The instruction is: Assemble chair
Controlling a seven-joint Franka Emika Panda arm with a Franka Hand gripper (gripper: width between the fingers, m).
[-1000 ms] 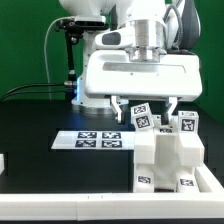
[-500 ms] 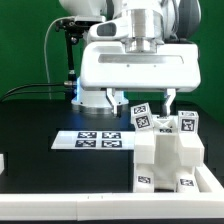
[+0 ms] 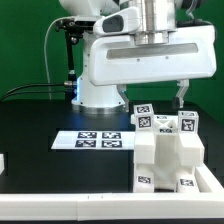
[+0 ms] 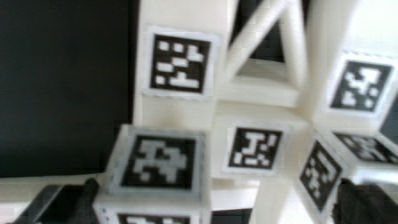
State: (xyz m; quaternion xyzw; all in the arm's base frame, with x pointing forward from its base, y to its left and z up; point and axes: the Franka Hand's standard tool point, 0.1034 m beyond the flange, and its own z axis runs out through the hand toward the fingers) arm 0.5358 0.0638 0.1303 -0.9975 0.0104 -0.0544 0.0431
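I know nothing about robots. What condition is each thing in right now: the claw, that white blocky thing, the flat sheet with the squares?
Robot's two-finger gripper: open, empty, hanging above the chair, touching nothing.
Chunky white plastic chair with black-and-white tags: partly built into a stepped block, standing upright on the table, not held.
Thin flat white marker board: lying flat on the black table, beside the chair.
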